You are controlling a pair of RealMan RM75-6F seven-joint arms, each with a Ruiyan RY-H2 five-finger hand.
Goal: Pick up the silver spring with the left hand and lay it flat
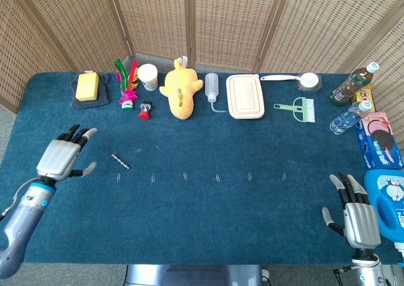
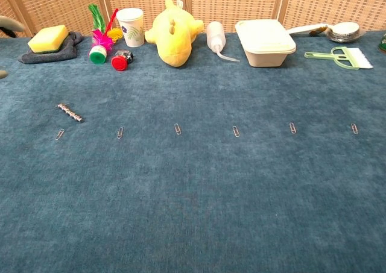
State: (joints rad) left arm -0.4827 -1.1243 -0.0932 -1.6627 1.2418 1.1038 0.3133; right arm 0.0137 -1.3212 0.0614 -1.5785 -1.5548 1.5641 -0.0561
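The silver spring (image 1: 120, 160) lies flat on the blue cloth, slanted, just above the leftmost paper clip; the chest view shows the spring (image 2: 70, 112) at the left. My left hand (image 1: 61, 158) hovers to its left, fingers spread, holding nothing and apart from the spring. In the chest view only the tips of a finger and the thumb of the left hand (image 2: 11, 25) show at the left edge. My right hand (image 1: 356, 214) rests open at the table's front right corner, far from the spring.
A row of several paper clips (image 1: 185, 175) crosses the table's middle. Along the back stand a yellow sponge (image 1: 87, 86), shuttlecock (image 1: 128, 84), cup (image 1: 148, 76), yellow plush (image 1: 180, 91), squeeze bottle (image 1: 211, 89) and lidded box (image 1: 245, 96). Bottles and packets (image 1: 377, 137) crowd the right edge.
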